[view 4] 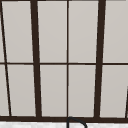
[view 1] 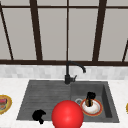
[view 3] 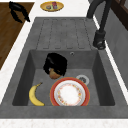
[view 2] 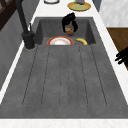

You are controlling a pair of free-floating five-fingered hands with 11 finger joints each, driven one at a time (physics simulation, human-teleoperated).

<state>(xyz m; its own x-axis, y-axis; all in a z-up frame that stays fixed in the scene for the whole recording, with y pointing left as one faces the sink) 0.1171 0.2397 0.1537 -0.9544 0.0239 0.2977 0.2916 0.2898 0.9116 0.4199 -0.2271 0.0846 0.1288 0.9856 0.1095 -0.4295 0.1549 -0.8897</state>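
Observation:
My right hand hangs in the sink basin, fingers curled down round a small brown roundish thing. It holds that thing just above a white plate with an orange-red rim. From the right side, the same hand grips the brown thing near the plate's far left edge. A banana lies on the basin floor left of the plate. My left hand hovers idle at the drainboard's front edge with relaxed fingers and holds nothing; it also appears as the left hand beyond the counter edge.
A large red ball sits at the front centre. The black faucet rises behind the sink, and the drain lies beside the plate. A yellow plate with food rests on the left counter. A window stands behind.

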